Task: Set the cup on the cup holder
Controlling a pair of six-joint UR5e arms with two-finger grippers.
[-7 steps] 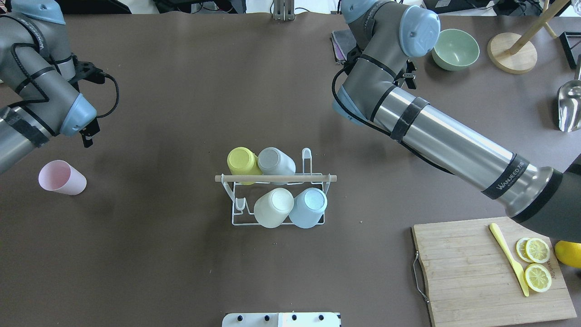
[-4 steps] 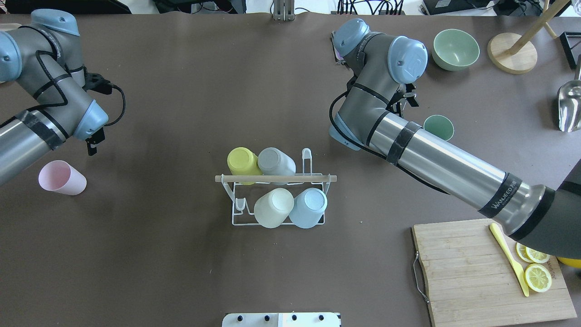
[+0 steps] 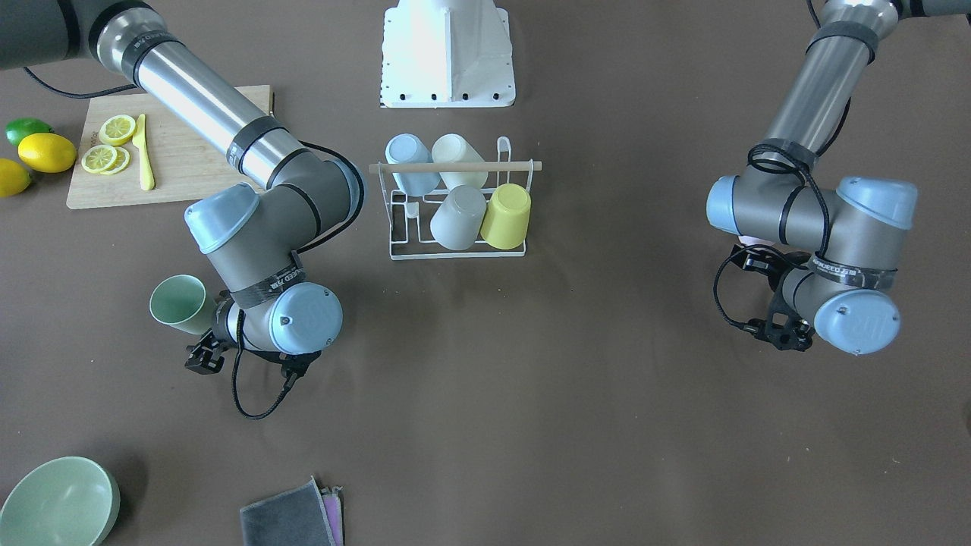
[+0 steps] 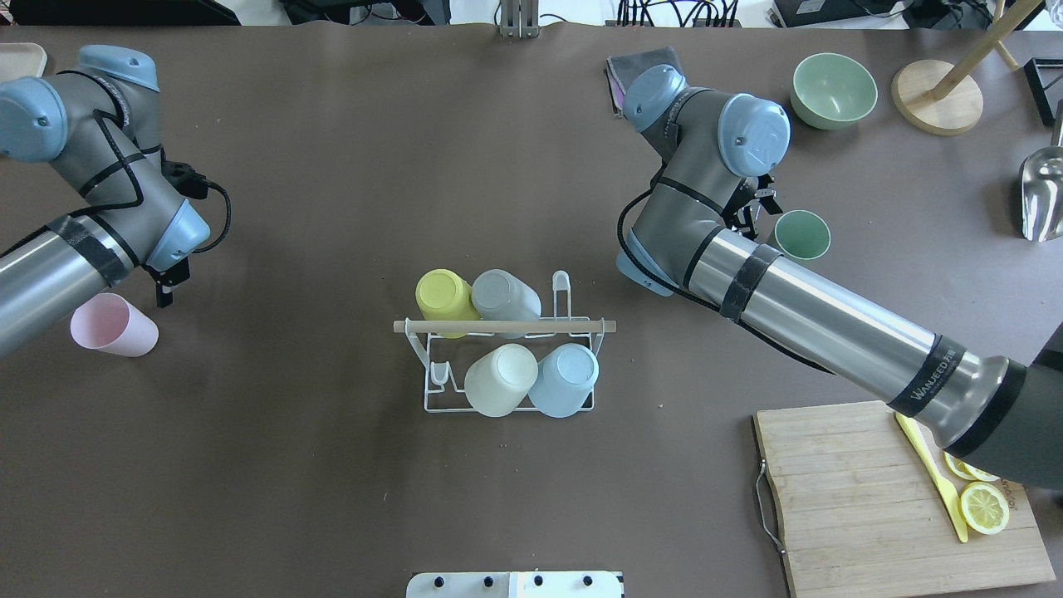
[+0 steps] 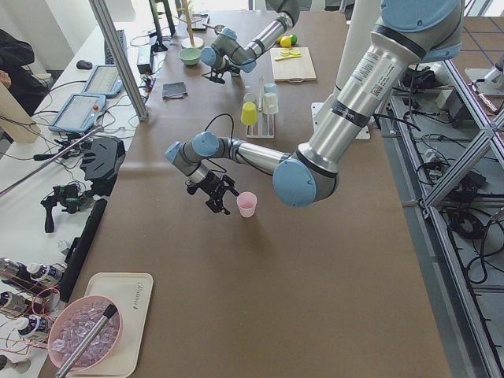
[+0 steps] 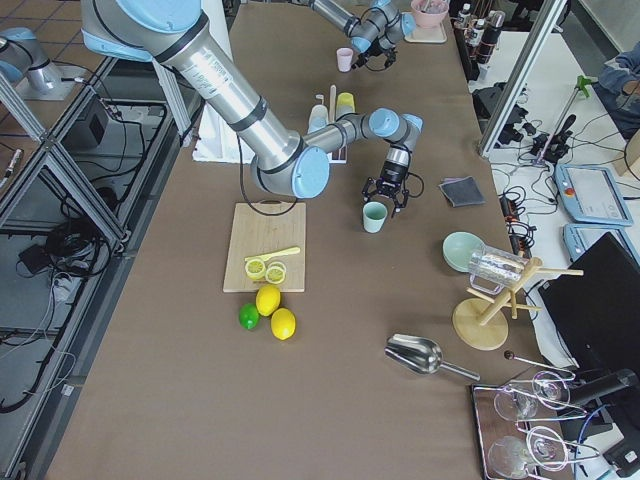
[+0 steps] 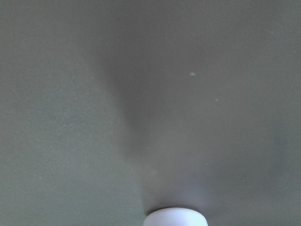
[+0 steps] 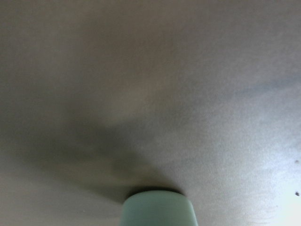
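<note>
four smooth, tapered cups sit mouth-down on the cup holder (image 4: 505,326), a white wire rack with upright prongs and a round, light wooden rod across its top. it stands on the matte brown table (image 4: 332,482). row farther from the robot base: yellow cup (image 4: 444,297), grey cup (image 4: 502,295), then one bare wire prong at the robot's right end. nearer row: one bare prong at the left end, then cream cup (image 4: 501,378) and light blue cup (image 4: 565,378).

the pink cup (image 4: 112,325) stands mouth-up on the table, well apart from the cup holder on the robot's left. the left gripper (image 4: 164,289) hangs just beside it, on the side toward the cup holder. only one black finger shows from overhead, but its jaws are open.

the green cup (image 4: 802,234) stands mouth-up, well apart from the cup holder on the robot's right and farther from the base. the right gripper (image 4: 754,212) hangs just beside it, on the cup holder's side, fingers spread, the cup outside them.

a rectangular wooden cutting board (image 4: 864,507) lies right of the cup holder, nearer the base, carrying lemon slices (image 4: 984,507) and a flat yellow knife (image 4: 934,473).
</note>
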